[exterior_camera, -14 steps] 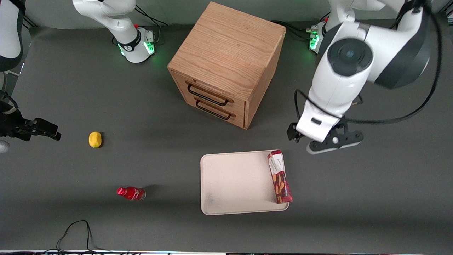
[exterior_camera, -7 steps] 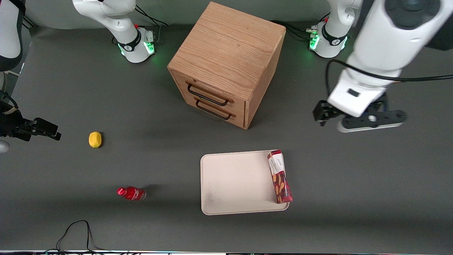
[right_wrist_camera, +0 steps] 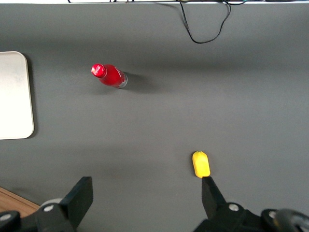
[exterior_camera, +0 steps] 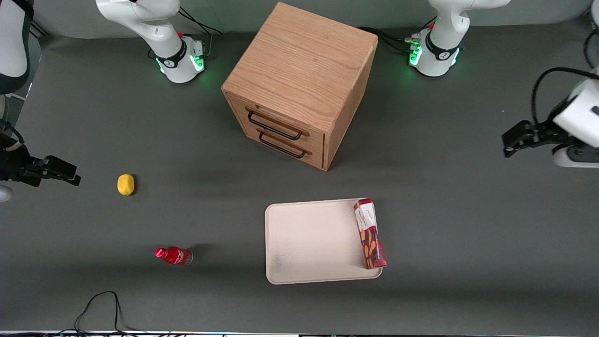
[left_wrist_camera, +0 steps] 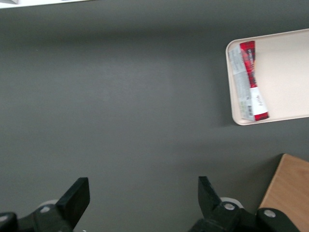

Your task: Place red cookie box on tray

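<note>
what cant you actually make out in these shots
- Gripper, open over bare table toward the working arm's end: front view's edge cuts it off.
- Red cookie box on the tray: label print too small.
- Wooden drawer cabinet: contents hidden, drawers shut.

A dark grey table (exterior_camera: 468, 262) is filling the scene and lying under soft, even light. A wooden cabinet (exterior_camera: 304, 61) is standing on it, sitting askew, with its two black-handled drawers (exterior_camera: 281, 135) facing the front camera. Faint shadow bands are falling across the tabletop.
</note>
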